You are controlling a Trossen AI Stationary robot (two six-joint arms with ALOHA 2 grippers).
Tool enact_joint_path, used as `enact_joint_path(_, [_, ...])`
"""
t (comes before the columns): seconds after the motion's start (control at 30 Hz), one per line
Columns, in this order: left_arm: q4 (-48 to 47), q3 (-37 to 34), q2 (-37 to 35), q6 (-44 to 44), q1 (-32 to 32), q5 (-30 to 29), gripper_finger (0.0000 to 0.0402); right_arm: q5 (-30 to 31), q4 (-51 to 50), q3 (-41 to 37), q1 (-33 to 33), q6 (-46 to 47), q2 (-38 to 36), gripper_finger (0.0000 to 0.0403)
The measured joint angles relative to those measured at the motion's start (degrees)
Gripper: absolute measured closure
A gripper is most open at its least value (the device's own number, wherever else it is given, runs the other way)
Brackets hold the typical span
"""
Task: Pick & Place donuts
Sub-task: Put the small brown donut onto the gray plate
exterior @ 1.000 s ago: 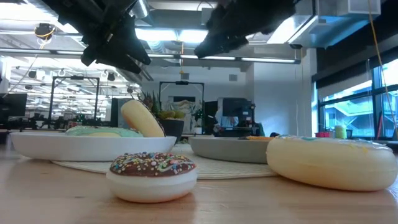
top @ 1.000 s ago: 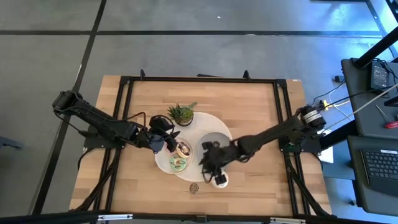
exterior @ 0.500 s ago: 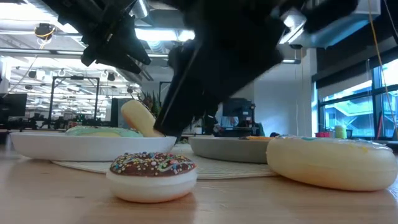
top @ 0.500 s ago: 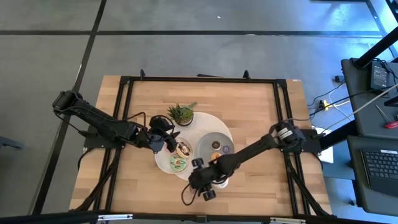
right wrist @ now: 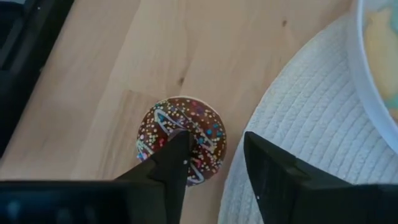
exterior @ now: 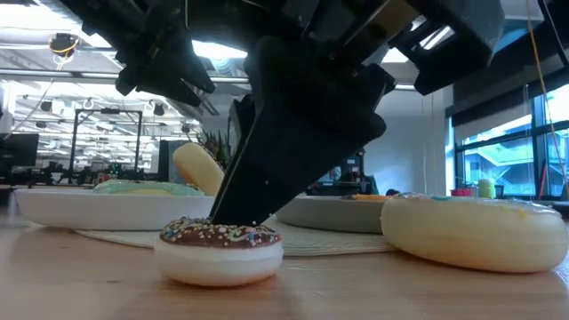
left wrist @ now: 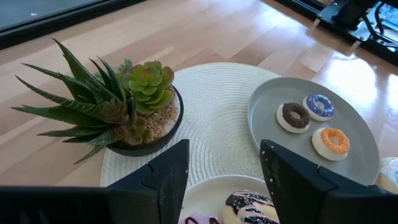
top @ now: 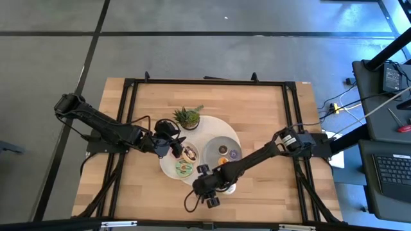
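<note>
Three donuts [left wrist: 318, 124] sit on the grey plate [left wrist: 267, 106]; right gripper [right wrist: 211, 163], fingers apart, straddles one sprinkled chocolate donut [right wrist: 183, 137]; left gripper [left wrist: 221, 165] open.

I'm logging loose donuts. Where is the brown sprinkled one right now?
The brown sprinkled donut lies on bare wood at the table's near edge, just off the woven mat, directly beneath the right gripper; in the high view that gripper hides it.
</note>
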Motion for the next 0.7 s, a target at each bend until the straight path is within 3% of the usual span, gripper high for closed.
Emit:
enact_joint_path(0.4, [0.01, 0.00, 0.00, 0.00, 0.00, -0.01, 0.0212, -0.50, -0.16, 0.00, 0.04, -1.58, -0.08, 0.0371])
enact_joint_path(0.6, [-0.01, 0.00, 0.00, 0.00, 0.00, -0.02, 0.0214, -2.12, -8.70, 1.75, -0.57, -7.08, -5.39, 0.0381])
enact_joint_path(0.7, [-0.02, 0.00, 0.00, -0.01, 0.00, -0.09, 0.0211, 1.81, -16.08, 1.42, -1.36, -9.22, -9.57, 0.0376])
